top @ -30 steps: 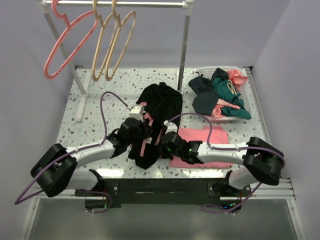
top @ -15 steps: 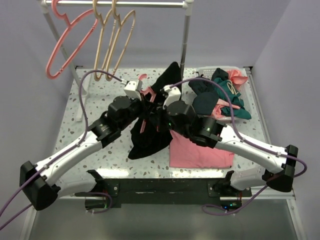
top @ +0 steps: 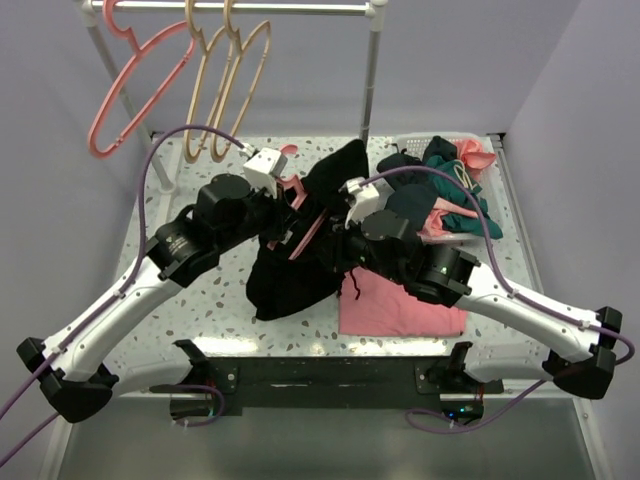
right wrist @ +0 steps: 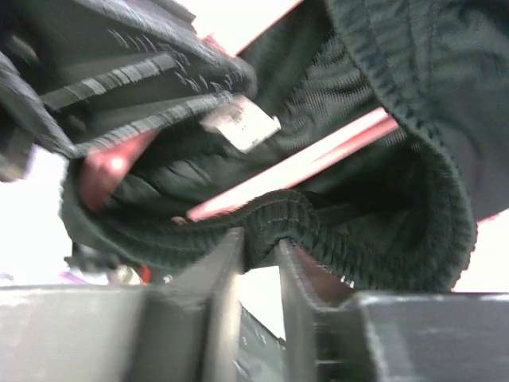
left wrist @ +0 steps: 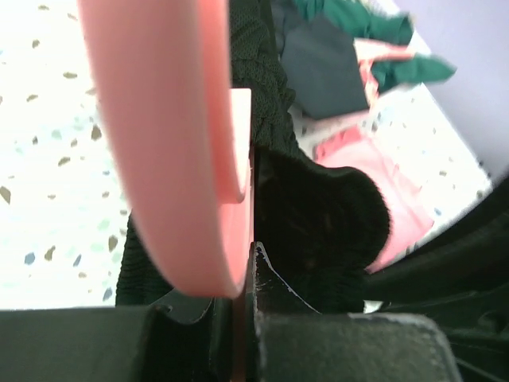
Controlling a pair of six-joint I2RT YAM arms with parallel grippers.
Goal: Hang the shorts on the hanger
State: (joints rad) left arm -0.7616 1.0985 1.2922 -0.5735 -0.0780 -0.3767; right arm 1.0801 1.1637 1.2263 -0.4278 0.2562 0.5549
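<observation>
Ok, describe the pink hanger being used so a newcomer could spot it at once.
Over the speckled table, below the clothes rail, black shorts are bunched at the middle. The pink hanger runs through them, clamped in the left gripper. Its twin hangs bare on the rail beside tan hangers.

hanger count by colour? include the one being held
Pink hangers: 2 (rail hanger, held hanger)
Tan hangers: 2, both on the rail
Total: 4
</observation>
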